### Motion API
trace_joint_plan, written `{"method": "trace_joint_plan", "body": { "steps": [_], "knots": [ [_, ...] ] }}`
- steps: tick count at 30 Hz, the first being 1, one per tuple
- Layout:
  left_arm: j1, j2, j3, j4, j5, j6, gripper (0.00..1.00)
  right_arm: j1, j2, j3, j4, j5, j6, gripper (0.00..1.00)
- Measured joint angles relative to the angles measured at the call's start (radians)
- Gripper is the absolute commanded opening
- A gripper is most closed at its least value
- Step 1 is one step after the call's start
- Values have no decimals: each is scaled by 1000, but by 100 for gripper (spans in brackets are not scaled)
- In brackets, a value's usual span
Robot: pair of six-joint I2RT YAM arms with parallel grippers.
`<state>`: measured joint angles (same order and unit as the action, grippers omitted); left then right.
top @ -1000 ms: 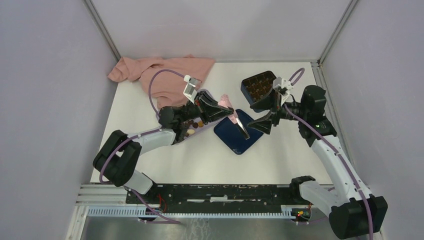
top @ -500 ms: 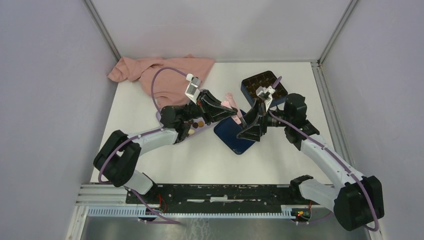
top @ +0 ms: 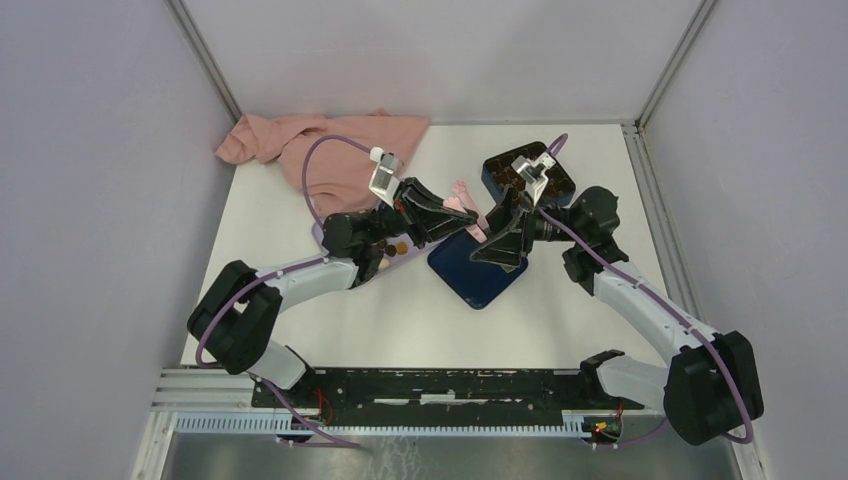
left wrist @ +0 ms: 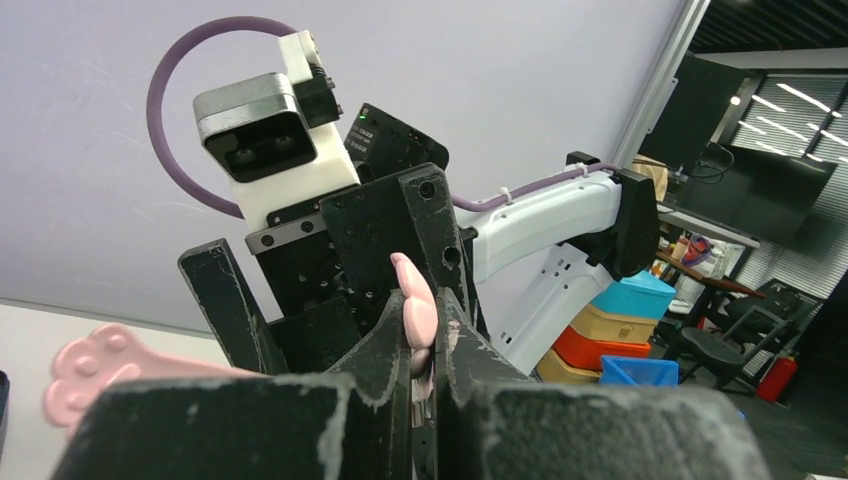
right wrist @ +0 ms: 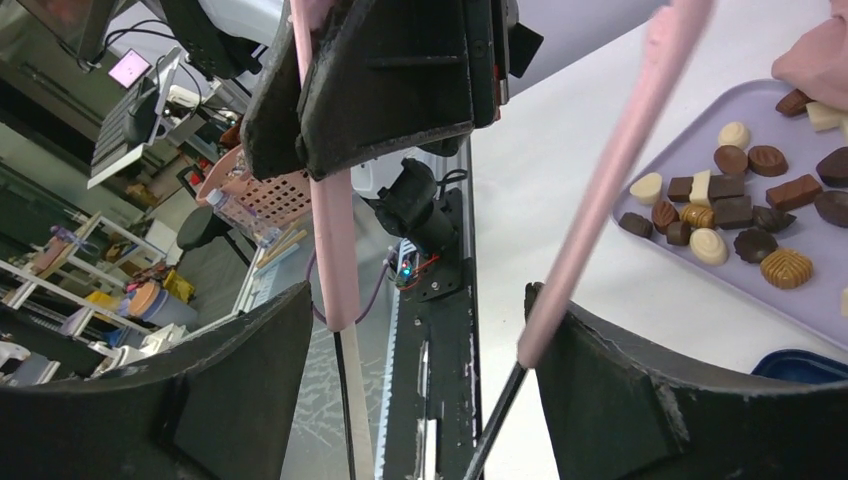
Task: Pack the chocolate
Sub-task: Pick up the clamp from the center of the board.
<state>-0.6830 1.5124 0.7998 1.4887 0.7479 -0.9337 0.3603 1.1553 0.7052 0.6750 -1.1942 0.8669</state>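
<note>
Slippage risk: left gripper (left wrist: 422, 318) pinches pink tongs (right wrist: 335, 230); right gripper (right wrist: 420, 340), wide, straddles their arms, seemingly for handover, and closing off-centre could twist them loose. Chocolate (right wrist: 735, 190) lies on the lilac tray (right wrist: 840, 255).

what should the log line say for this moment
left tool: shut on pink tongs | right tool: open, both tong arms between its fingers | chocolate: loose on lilac tray | phase: likely tongs handover

No lettering is legible anywhere; the small monitor screen (right wrist: 131, 68) seems too blurred to read.
</note>
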Motion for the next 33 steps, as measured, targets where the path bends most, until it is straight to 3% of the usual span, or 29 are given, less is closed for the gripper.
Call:
{"method": "trace_joint_plan", "body": {
  "steps": [7,10,18,27,33],
  "knots": [
    [0,5,0,5,-39,8,2,8,-2,81,-180,10,-146,80],
    [0,6,0,9,-43,16,2,11,1,84,-204,19,-165,68],
    [0,6,-4,8,-50,32,2,11,13,92,-198,22,-153,50],
    [0,6,-5,15,-66,32,3,10,23,93,-164,16,-124,64],
    [0,6,-10,18,-73,32,2,8,25,93,-157,16,-108,64]
  ]
}}
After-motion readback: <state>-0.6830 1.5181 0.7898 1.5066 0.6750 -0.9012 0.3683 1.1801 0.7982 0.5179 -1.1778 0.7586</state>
